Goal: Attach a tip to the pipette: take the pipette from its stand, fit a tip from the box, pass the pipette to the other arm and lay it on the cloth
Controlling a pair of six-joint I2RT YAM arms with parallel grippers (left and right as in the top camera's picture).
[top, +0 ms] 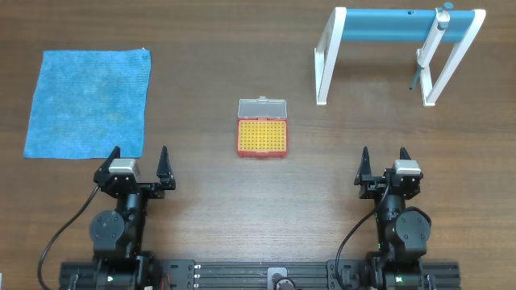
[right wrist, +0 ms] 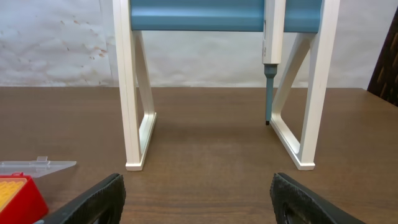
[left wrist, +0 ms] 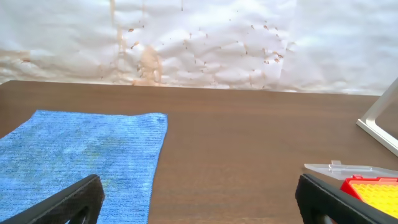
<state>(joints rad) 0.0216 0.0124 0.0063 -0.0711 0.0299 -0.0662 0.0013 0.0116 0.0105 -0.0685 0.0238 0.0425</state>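
Sitting spread, empty: right gripper point(top: 384, 163), left gripper point(top: 138, 161). Hanging from blue-barred white stand point(right wrist: 134, 93), slim white pipette point(right wrist: 272, 31); right gripper needing square pinch on body, then lifting clear.

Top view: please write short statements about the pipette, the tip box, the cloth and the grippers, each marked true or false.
1. The pipette hangs on the stand. True.
2. The tip box has its lid shut. False: the lid is open and the yellow tips show.
3. The cloth lies nearer the left gripper than the right gripper. True.
4. The right gripper holds the pipette. False: it is open and empty, short of the stand.
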